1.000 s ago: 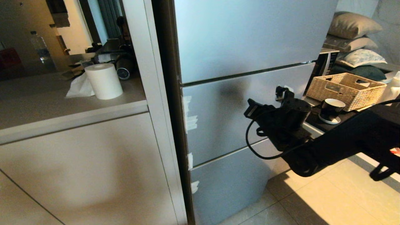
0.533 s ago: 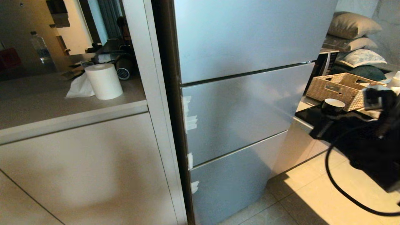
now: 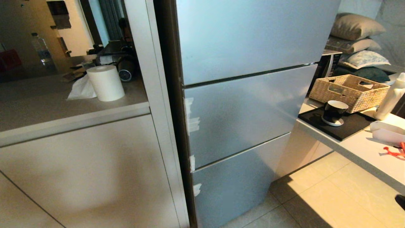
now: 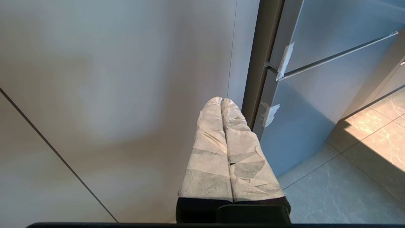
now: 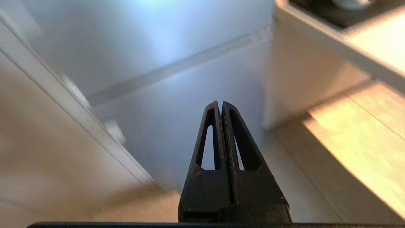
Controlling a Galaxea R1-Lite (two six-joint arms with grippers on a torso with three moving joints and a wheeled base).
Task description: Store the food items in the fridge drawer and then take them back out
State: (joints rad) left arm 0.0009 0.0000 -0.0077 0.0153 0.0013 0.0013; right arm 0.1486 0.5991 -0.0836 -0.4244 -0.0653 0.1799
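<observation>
Fingers of the right gripper [image 5: 221,106] are pressing flat against each other, black tips touching along their length, pinching nothing and touching nothing. Ahead of those tips the silver-blue fridge front panels [image 5: 177,95] are lying closed, with the seam between two panels running just beyond the fingertips. To the gripper's right a pale counter edge [image 5: 319,38] is showing above a sunlit tiled floor [image 5: 354,139]. In the head view this arm is hardly showing at all, only a dark scrap at the lower right corner.

Paper-wrapped fingers of the left gripper [image 4: 221,102] are likewise sitting pressed together, holding nothing, hanging clear of a plain beige cabinet front [image 4: 110,95] directly ahead. The dark fridge edge and taped panel corners [image 4: 284,61] are lying just to that gripper's right.

From the head view, all the fridge panels [image 3: 243,110] are sitting shut, so the inside of the fridge drawer is not showing, and no red pepper-like food item is appearing anywhere. A paper towel roll [image 3: 106,82] is standing on the counter to the left of the fridge; a wicker basket [image 3: 349,90], a dark cup [image 3: 334,112] on a black tray, and a thin red strip [image 3: 394,152] are resting on the counter to the right.
</observation>
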